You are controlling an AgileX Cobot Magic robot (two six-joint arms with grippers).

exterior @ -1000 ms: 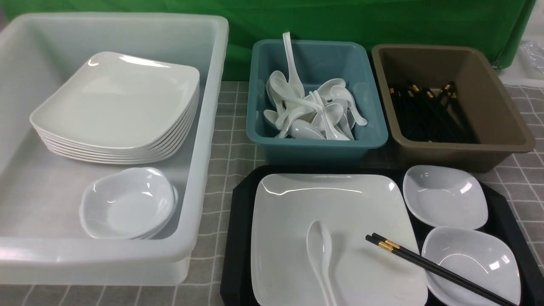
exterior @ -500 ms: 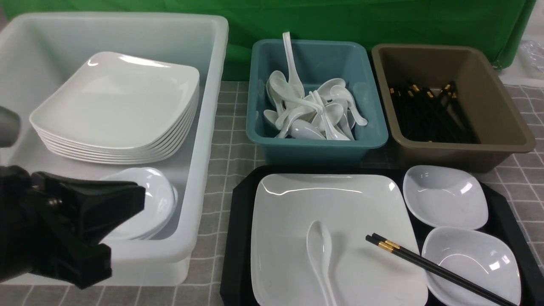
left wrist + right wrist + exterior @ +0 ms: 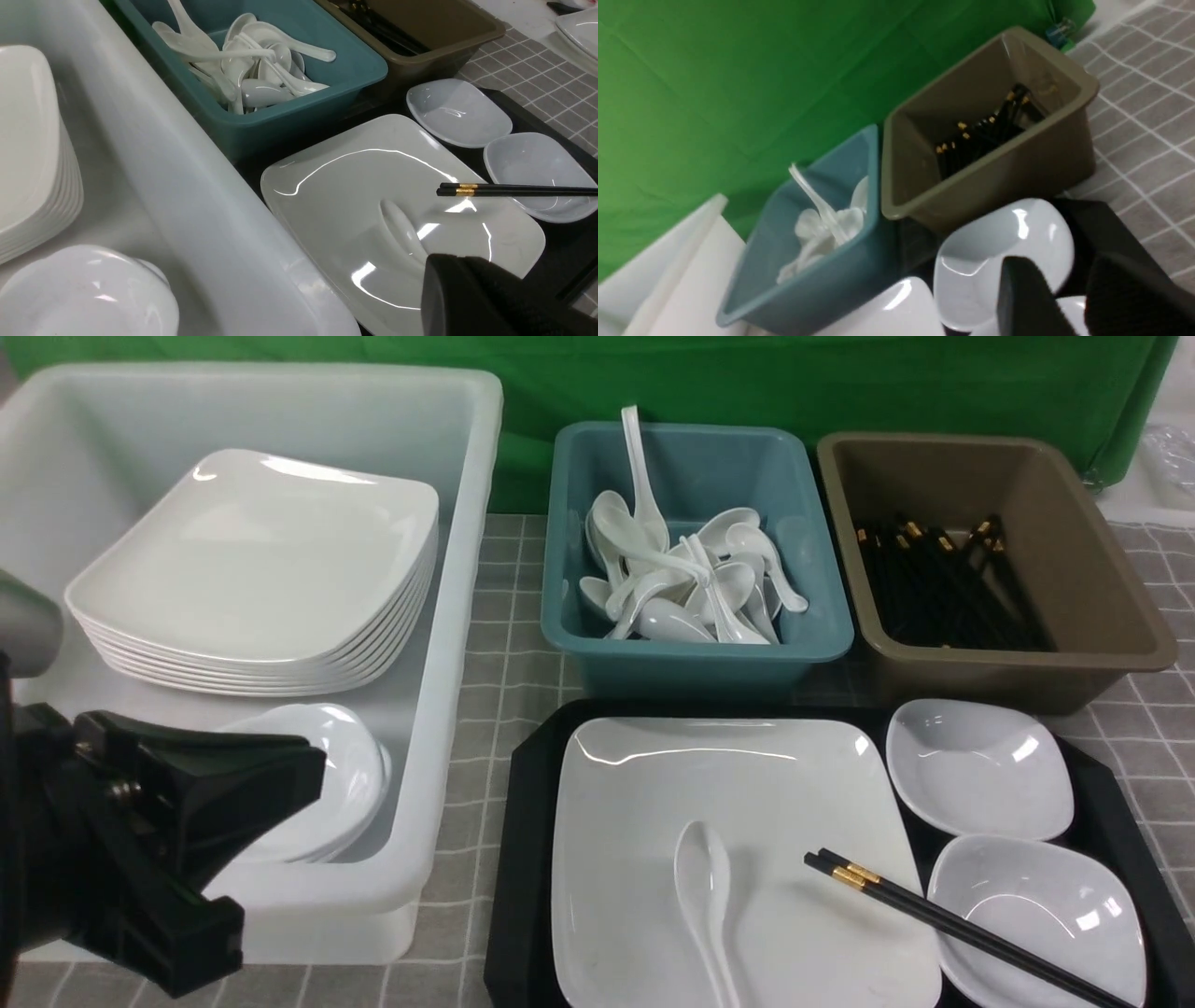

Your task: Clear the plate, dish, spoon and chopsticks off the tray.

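The black tray (image 3: 521, 859) holds the large white square plate (image 3: 747, 784). The white spoon (image 3: 706, 887) lies on the plate's near part. The black chopsticks (image 3: 952, 926) lie across the plate's right edge and the nearer of two small white dishes (image 3: 1046, 905), (image 3: 976, 767). My left gripper (image 3: 313, 770) is shut and empty at the lower left, over the white tub's front, left of the tray. In the left wrist view my left gripper (image 3: 444, 263) hides part of the plate (image 3: 345, 186). My right gripper (image 3: 1064, 270) is part open and empty, out of the front view.
A big white tub (image 3: 457, 616) on the left holds a stack of plates (image 3: 261, 569) and small dishes (image 3: 317, 775). A teal bin (image 3: 691, 658) of spoons and a brown bin (image 3: 1027, 670) of chopsticks stand behind the tray. A green curtain hangs behind.
My left gripper came into the front view at the lower left, then barely moved. The things on the tray have not moved.
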